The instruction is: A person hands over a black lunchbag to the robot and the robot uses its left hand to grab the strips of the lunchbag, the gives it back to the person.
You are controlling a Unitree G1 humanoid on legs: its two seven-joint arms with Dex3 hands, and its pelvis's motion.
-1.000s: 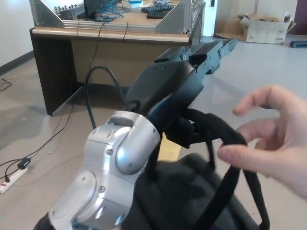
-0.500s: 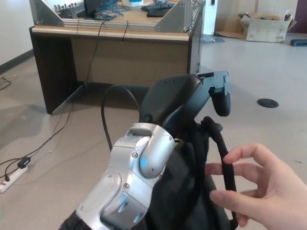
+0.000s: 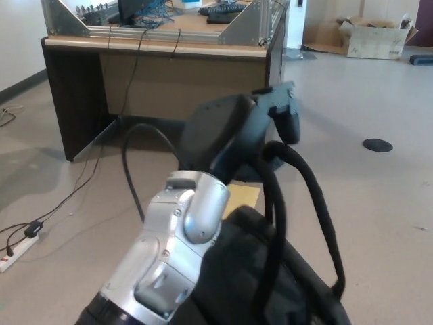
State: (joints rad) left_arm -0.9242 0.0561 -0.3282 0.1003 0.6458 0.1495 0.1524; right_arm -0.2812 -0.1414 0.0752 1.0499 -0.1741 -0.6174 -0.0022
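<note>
Left hand: the robot's black left hand [image 3: 260, 125] is raised in the middle of the view, its fingers [image 3: 287, 122] curled downward over the straps, so the hand is closed and carrying the bag.
Left arm: a silver forearm [image 3: 169, 250] with a black wrist rises from the bottom left toward the hand; a black cable [image 3: 135, 166] loops out beside it.
Right hand: nowhere in the view.
Straps: two thick black straps [image 3: 308, 196] hang from under the hand's fingers; one drops almost straight down, the other bows out to the right before meeting the bag.
Lunchbag: the black lunchbag [image 3: 270, 277] hangs below the hand at the bottom centre, partly cut off by the lower edge and partly hidden behind the forearm.
Table: a brown wooden table [image 3: 162, 64] stands behind the hand, carrying a metal frame [image 3: 254, 27] and tangled wires on top.
Floor: pale grey floor [image 3: 379, 203]; a white power strip [image 3: 17, 252] with cords lies at the far left, a dark round disc [image 3: 377, 145] lies to the right, and a cardboard box [image 3: 375, 37] sits in the far right corner.
</note>
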